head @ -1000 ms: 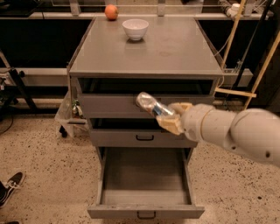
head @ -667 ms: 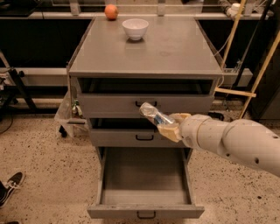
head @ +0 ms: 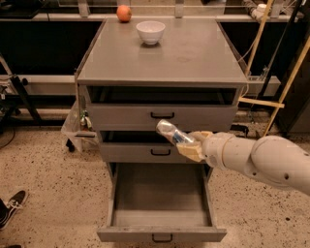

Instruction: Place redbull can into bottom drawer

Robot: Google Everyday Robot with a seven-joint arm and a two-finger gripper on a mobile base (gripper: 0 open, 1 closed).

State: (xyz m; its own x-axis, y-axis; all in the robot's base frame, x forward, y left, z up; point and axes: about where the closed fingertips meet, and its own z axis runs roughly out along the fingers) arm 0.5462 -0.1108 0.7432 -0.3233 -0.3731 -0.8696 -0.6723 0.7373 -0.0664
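Note:
My gripper (head: 186, 145) comes in from the right on a thick white arm and is shut on the redbull can (head: 172, 132). The can is slim, silver and blue, tilted up to the left. It hangs in front of the middle drawer's face, above the open bottom drawer (head: 161, 233). The bottom drawer is pulled far out, and the part of its inside that shows holds nothing. Its small black handle shows at the lower front.
A white bowl (head: 150, 32) and an orange fruit (head: 124, 13) sit at the back of the grey cabinet top (head: 193, 58). Wooden poles (head: 286, 87) lean at the right. A shoe (head: 12, 207) lies on the speckled floor at the lower left.
The gripper with the can has moved down, from the top drawer's level to in front of the middle drawer.

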